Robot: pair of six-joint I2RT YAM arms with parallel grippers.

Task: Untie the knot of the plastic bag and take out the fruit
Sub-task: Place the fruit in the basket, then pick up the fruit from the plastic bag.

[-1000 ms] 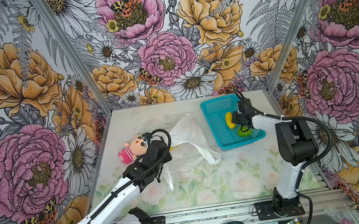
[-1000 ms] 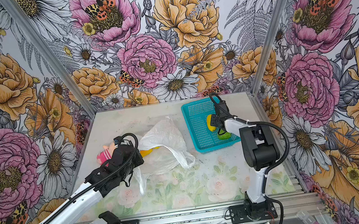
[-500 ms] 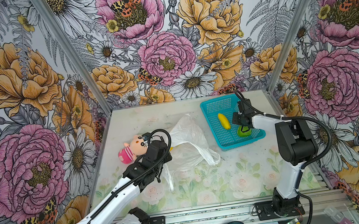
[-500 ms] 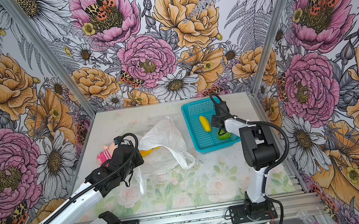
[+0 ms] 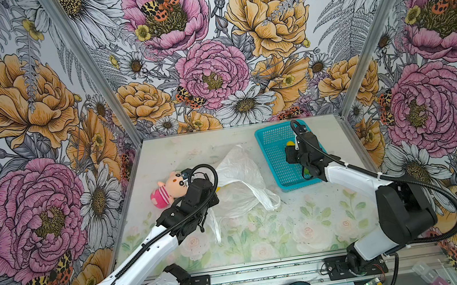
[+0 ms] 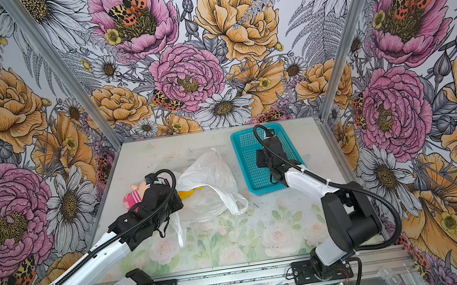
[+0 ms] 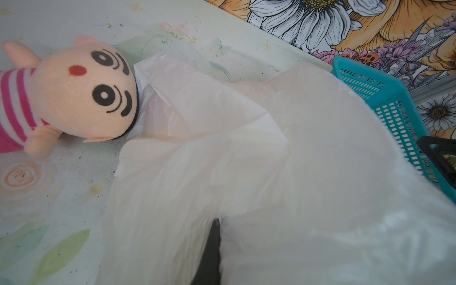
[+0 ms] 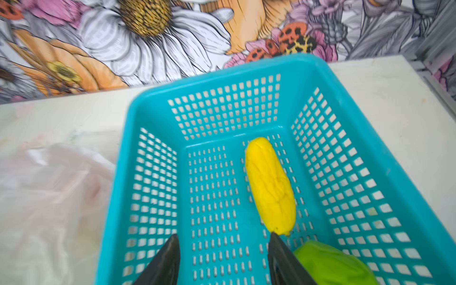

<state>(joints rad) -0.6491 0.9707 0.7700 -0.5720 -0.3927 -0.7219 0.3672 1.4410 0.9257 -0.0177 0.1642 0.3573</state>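
The white plastic bag (image 5: 238, 181) (image 6: 209, 178) lies crumpled at mid-table, and yellow fruit (image 6: 190, 192) shows in its mouth. The knot is out of view; one handle loop (image 5: 269, 202) lies loose. My left gripper (image 7: 217, 223) is shut on the plastic bag (image 7: 271, 160), whose film drapes over the jaws. My right gripper (image 8: 223, 240) hangs open above the teal basket (image 8: 222, 71) with nothing between its fingers. An elongated yellow fruit (image 8: 270, 187) lies on the basket floor just past one fingertip. A green fruit (image 8: 330, 264) sits beside it.
A pink-striped plush doll (image 5: 167, 188) (image 7: 81, 98) lies against the bag's left side, close to my left wrist. The teal basket (image 5: 274, 155) stands at the back right, near the right wall. Floral walls close in three sides.
My right gripper has opened and let go of the yellow fruit, which now lies in the basket. The left arm and the bag have not moved.
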